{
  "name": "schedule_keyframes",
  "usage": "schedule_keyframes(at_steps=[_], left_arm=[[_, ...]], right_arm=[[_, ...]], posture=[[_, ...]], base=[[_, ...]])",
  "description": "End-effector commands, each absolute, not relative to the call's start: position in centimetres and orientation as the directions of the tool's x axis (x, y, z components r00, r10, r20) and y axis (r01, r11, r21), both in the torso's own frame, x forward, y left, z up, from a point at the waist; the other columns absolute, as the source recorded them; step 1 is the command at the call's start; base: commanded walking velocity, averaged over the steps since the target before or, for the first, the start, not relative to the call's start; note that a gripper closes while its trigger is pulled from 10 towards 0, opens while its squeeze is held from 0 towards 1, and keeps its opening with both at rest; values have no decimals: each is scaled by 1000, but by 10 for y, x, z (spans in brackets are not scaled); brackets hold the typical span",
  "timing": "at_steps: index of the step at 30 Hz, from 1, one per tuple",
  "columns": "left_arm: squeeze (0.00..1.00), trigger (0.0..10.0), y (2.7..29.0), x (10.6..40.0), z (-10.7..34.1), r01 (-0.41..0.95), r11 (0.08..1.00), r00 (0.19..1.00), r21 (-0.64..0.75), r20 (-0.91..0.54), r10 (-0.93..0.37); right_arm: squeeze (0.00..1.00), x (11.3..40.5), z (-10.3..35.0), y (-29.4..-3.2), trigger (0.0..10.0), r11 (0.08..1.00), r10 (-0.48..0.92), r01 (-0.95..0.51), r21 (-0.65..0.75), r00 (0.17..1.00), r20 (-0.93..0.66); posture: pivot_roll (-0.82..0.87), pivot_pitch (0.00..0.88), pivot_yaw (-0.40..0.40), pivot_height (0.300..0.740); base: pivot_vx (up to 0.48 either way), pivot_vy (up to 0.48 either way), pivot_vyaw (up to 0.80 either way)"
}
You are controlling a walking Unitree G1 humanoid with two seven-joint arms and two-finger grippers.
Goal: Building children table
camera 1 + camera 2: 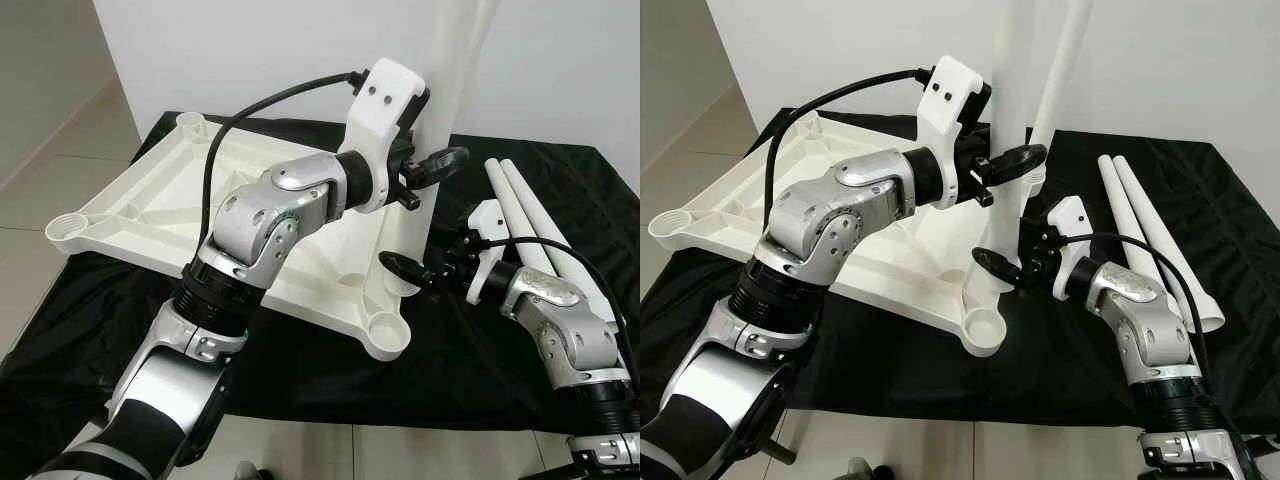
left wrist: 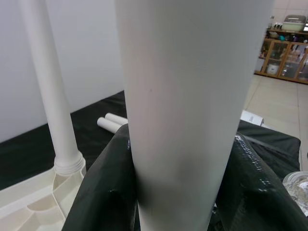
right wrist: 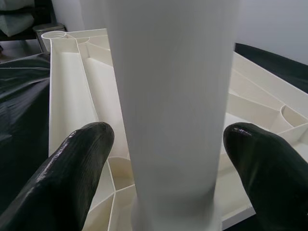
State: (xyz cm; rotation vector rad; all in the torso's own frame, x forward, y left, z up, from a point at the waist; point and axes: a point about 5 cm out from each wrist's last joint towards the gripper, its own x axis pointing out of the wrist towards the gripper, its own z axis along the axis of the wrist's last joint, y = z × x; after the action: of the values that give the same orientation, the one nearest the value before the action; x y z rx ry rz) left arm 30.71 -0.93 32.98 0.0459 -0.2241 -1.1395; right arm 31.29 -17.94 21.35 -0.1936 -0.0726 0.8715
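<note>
The white tabletop (image 1: 150, 200) lies upside down on a black cloth. One white leg (image 1: 1008, 80) stands upright near its near right corner, lower end just behind the empty corner socket (image 1: 388, 335). My left gripper (image 1: 1015, 160) is shut on this leg (image 2: 192, 96) high up, black fingers (image 2: 106, 192) wrapped around it. Lower down, my right gripper (image 1: 1000, 265) stands open astride the same leg (image 3: 173, 96), one finger (image 3: 72, 168) a little off it. A second leg (image 1: 1060, 70) stands in the far right socket.
Two loose white legs (image 1: 530, 215) lie side by side on the cloth (image 1: 300, 370) at the right. Empty corner sockets sit at the left (image 1: 68, 228) and far left (image 1: 195, 125). White walls stand behind, with pale tiled floor (image 1: 60, 150) to the left.
</note>
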Motion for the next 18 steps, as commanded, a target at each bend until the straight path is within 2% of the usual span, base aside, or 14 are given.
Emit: schedule_keyframes(at_steps=[1, 10, 11, 12, 14, 15, 16, 18], left_arm=[[0, 10000, -14, 298, 331, 925, 329, 304, 191, 150, -941], [0, 10000, -17, 293, 332, 927, 313, 286, 207, 151, -946], [0, 10000, -17, 293, 331, 927, 312, 285, 208, 151, -947], [0, 10000, -18, 293, 331, 927, 311, 284, 209, 151, -947], [0, 10000, -18, 292, 331, 928, 310, 282, 208, 151, -947], [0, 10000, -18, 292, 331, 928, 309, 282, 208, 151, -947], [0, 10000, -18, 292, 331, 928, 309, 282, 208, 151, -947], [0, 10000, -19, 291, 332, 929, 306, 278, 210, 152, -948]], right_arm=[[0, 313, 217, -177, 10000, 608, 778, -762, -223, 628, -24], [0, 321, 227, -176, 10000, 619, 771, -755, -215, 636, -13], [0, 322, 227, -176, 9373, 622, 769, -754, -211, 639, -15], [0, 323, 227, -177, 5373, 623, 769, -755, -205, 639, -20], [0, 324, 228, -177, 5098, 621, 769, -755, -209, 638, -21], [0, 324, 227, -177, 784, 621, 770, -758, -200, 638, -26], [0, 324, 227, -177, 784, 621, 770, -758, -200, 638, -26], [0, 325, 226, -178, 0, 632, 760, -752, -189, 649, -39]], posture=[[-90, 77, -7, 740], [-88, 75, -11, 740], [-88, 75, -13, 740], [-88, 75, -13, 740], [-88, 75, -13, 740], [-86, 76, -15, 740], [-86, 76, -15, 740], [-85, 79, -12, 740]], base=[[0, 0, 0], [0, 0, 0], [0, 0, 0], [0, 0, 0], [0, 0, 0], [0, 0, 0], [0, 0, 0], [0, 0, 0]])
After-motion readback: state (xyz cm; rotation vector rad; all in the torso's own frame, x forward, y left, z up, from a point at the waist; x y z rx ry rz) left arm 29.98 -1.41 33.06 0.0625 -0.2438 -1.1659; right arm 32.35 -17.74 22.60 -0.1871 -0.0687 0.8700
